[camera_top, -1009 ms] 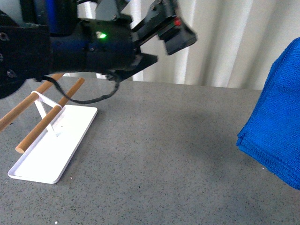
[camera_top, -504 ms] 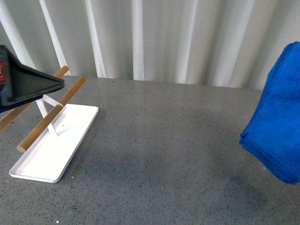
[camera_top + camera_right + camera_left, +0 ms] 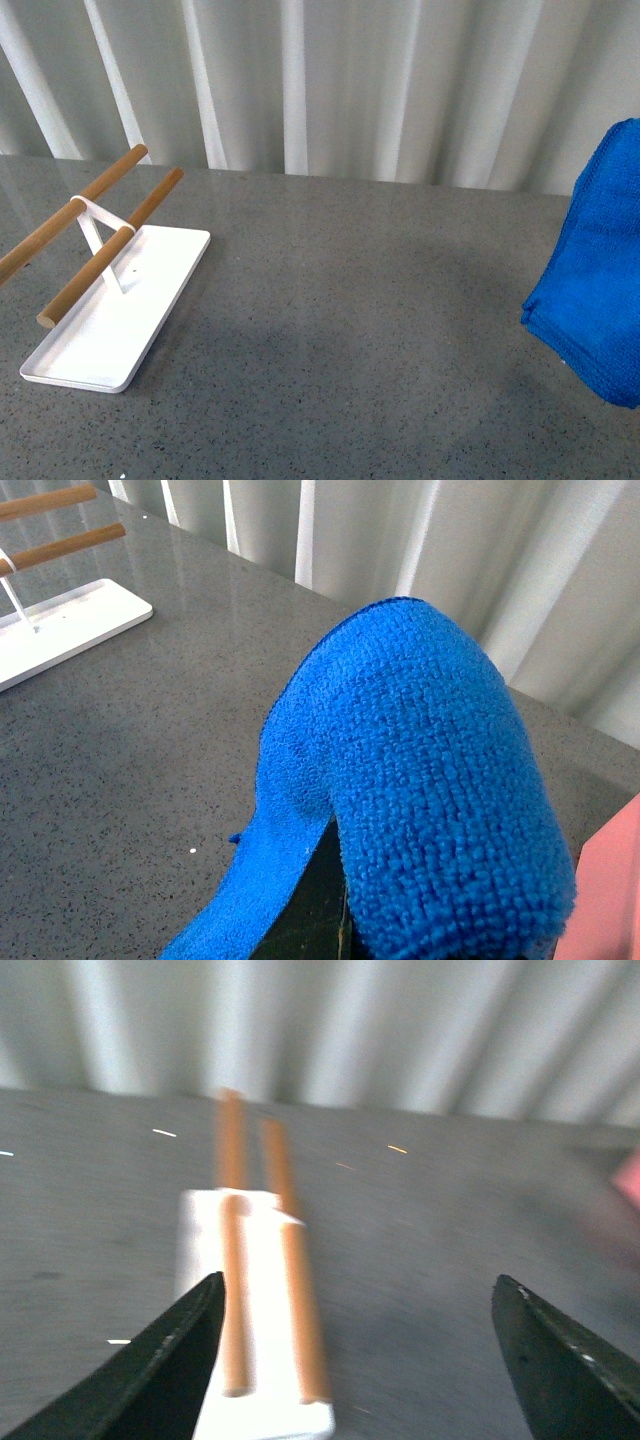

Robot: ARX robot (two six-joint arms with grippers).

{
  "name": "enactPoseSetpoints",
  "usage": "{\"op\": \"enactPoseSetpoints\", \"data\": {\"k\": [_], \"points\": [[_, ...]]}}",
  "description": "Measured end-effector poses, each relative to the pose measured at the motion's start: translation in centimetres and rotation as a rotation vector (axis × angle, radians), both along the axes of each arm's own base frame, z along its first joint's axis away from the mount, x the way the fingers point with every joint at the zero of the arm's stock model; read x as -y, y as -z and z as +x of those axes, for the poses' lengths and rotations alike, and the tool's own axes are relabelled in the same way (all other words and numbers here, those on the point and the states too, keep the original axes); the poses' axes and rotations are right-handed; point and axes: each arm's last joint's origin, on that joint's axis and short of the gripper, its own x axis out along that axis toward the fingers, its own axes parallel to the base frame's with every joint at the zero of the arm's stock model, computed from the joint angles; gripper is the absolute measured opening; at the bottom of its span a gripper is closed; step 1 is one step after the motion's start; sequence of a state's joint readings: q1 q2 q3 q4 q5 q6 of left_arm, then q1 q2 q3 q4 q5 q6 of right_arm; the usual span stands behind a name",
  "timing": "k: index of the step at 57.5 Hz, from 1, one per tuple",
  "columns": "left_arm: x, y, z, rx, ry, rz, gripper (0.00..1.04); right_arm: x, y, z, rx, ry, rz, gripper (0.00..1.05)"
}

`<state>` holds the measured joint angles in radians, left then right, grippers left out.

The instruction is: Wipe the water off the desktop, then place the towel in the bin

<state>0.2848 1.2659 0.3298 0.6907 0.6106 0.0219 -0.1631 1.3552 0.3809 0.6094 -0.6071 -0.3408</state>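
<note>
The bright blue fluffy towel (image 3: pixel 595 290) hangs at the far right of the front view, lifted above the dark grey speckled desktop (image 3: pixel 350 300). In the right wrist view the towel (image 3: pixel 420 780) drapes over my right gripper (image 3: pixel 335 920), which is shut on it; the jaws are mostly hidden under the cloth. A salmon-pink edge of the bin (image 3: pixel 610 890) shows beside the towel. My left gripper (image 3: pixel 360 1350) is open and empty above the desktop (image 3: pixel 420 1260), its dark fingertips (image 3: pixel 165 1370) beside the white tray. Neither arm shows in the front view.
A flat white tray (image 3: pixel 115 310) with two wooden rods (image 3: pixel 110 245) stands at the left of the desktop; it also shows blurred in the left wrist view (image 3: pixel 265 1260) and in the right wrist view (image 3: pixel 60 630). White pleated curtains (image 3: pixel 320 80) hang behind the table.
My left arm has swung out of the front view to the left. The towel has shifted slightly to the right.
</note>
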Motion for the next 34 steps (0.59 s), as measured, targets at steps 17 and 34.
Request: {"op": "enactPoseSetpoints", "data": {"k": [17,34], "points": [[1.5,0.0,-4.7,0.2,-0.33,0.084,0.25,0.0,0.0,0.4,-0.015,0.051,-0.024,0.04],[3.4,0.7,-7.3,0.21,-0.33,0.083,0.04,-1.0,-1.3,1.3,-0.063,0.122,-0.073,0.04]]}}
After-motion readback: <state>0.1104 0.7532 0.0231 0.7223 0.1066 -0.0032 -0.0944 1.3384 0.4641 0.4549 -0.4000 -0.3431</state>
